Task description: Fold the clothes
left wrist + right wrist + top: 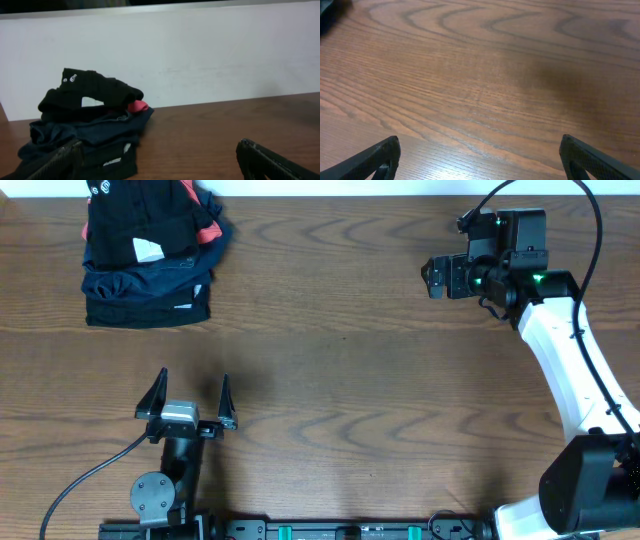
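Observation:
The clothes, a black shirt (130, 215) with small white lettering and a white tag, lie bunched on top of a pile at the table's far left corner. In the left wrist view the black shirt (90, 92) is humped on that pile, ahead and to the left. My left gripper (192, 385) stands open near the front edge, well short of the pile, with nothing between its fingers (65, 160). My right gripper (430, 278) is open at the far right, over bare wood (480, 75), and holds nothing.
Under the black shirt a red-orange shirt (210, 230) peeks out at the right, and dark navy folded garments (150, 295) form the base of the pile. A white wall (200, 55) rises behind the table's far edge.

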Robot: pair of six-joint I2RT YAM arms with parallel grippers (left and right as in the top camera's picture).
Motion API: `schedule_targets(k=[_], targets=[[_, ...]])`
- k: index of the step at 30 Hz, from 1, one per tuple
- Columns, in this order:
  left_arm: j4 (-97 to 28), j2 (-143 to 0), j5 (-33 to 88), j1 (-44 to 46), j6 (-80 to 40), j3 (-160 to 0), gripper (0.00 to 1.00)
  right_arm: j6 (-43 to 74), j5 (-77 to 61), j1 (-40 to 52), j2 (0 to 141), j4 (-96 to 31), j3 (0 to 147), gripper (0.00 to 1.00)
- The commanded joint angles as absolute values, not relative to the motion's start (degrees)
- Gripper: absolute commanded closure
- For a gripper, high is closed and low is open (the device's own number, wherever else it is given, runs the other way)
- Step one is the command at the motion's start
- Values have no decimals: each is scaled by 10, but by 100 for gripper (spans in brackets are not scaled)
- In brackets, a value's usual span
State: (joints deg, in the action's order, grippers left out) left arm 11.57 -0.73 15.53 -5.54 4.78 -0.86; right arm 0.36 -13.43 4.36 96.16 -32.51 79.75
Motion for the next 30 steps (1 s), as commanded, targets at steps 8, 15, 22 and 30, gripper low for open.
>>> schedule_targets(k=[8, 15, 22, 30], targets=[[66, -1, 153, -58, 21, -2, 2, -3, -135, 38, 963, -326, 797, 1], [23, -1, 108, -58, -42, -2, 2, -3, -135, 38, 963, -326, 797, 1], [-29, -1, 67, -58, -41, -2, 2, -3, -135, 38, 963, -326, 797, 1], [-37, -1, 63, -58, 4, -2, 2, -3, -135, 37, 963, -326, 797, 1]])
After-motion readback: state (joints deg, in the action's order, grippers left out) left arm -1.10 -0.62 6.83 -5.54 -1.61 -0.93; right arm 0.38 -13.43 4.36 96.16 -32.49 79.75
